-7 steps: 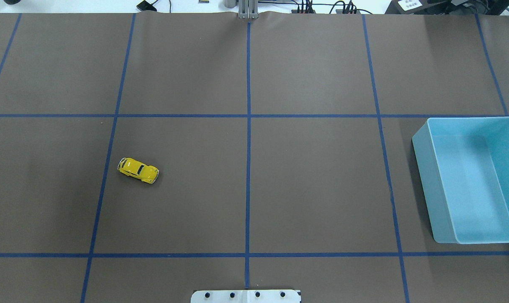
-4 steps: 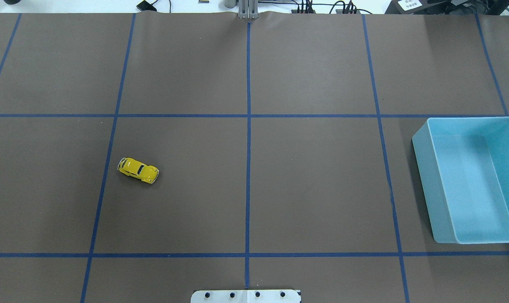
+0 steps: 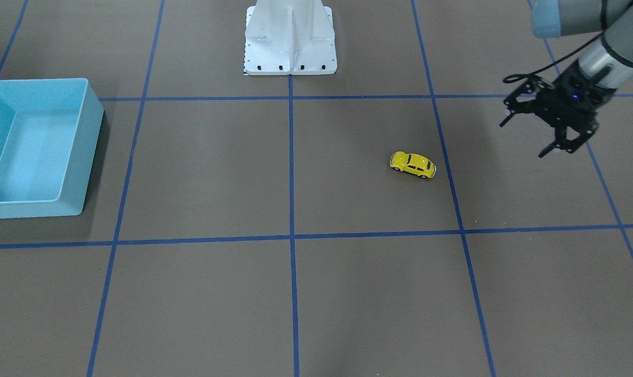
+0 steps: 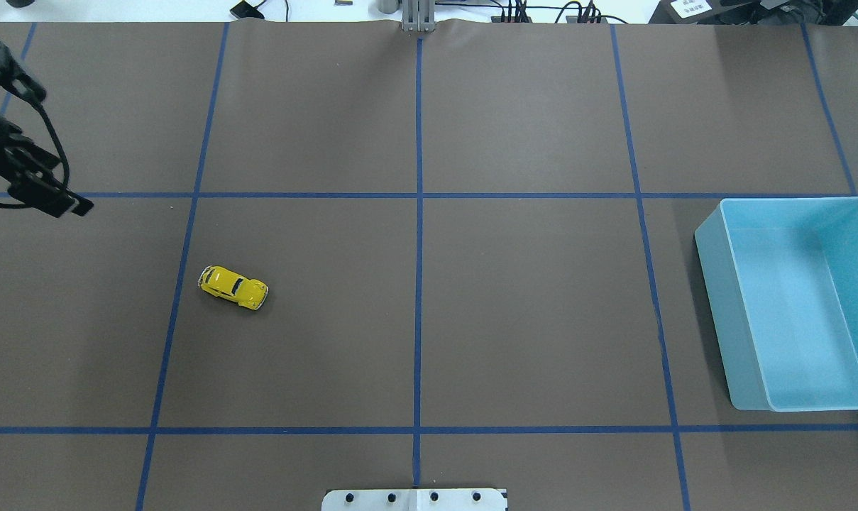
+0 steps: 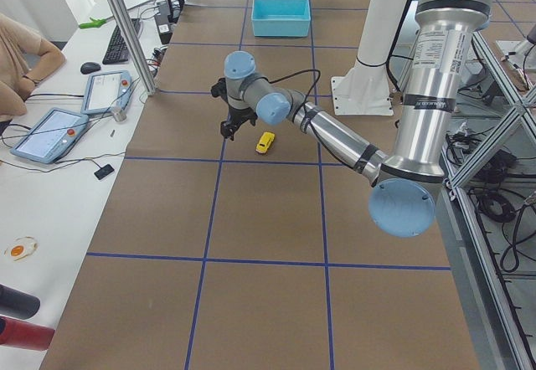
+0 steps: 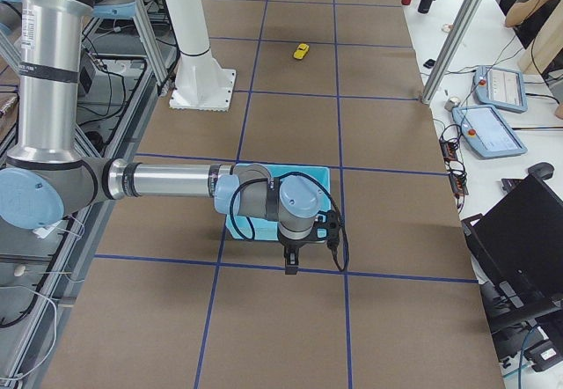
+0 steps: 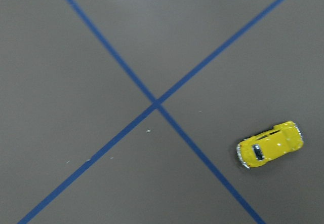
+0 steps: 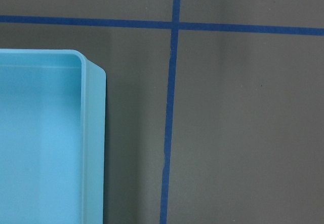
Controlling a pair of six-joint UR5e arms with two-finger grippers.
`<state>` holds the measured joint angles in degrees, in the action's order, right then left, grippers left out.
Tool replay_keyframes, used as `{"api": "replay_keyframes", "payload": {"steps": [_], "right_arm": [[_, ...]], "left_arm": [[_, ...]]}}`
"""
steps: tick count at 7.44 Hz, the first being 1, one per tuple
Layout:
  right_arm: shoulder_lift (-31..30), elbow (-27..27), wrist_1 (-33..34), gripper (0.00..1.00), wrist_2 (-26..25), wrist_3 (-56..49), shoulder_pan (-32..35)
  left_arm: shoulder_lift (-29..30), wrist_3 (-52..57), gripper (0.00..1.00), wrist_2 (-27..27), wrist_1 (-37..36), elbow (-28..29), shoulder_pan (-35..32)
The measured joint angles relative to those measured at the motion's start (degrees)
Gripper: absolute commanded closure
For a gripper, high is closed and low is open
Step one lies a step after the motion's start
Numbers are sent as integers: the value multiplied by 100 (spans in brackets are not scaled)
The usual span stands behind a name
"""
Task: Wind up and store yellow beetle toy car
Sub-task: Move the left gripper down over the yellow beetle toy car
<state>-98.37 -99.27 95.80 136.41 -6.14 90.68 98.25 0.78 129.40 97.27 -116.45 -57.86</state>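
Observation:
The yellow beetle toy car stands on its wheels on the brown mat, left of centre in the overhead view. It also shows in the front view, the left side view and the left wrist view. My left gripper is open and empty, above the mat at the far left and apart from the car; the front view shows its fingers spread. My right gripper hangs by the near corner of the light blue bin; it is open.
The empty light blue bin stands at the table's right edge and also shows in the front view and the right wrist view. The white robot base stands at the near middle edge. Blue tape lines grid the mat.
My left gripper has come into the overhead view at the far left edge. The car and the bin have not moved.

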Motion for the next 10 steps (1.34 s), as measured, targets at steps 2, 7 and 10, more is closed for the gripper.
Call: {"api": "replay_keyframes", "payload": {"steps": [2,7,10], "right_arm": [[1,110,0,0,5,-8,68],[19,175,-9,0,9,-15,182],[30,180,-9,0,-2,-10,186]], "left_arm": [[69,5,1,-981,-7,-512,1201],[300,1777,1,-2026,-316,-527,2517],[476,3630,1,-2043,-928,-384,2561]]}}
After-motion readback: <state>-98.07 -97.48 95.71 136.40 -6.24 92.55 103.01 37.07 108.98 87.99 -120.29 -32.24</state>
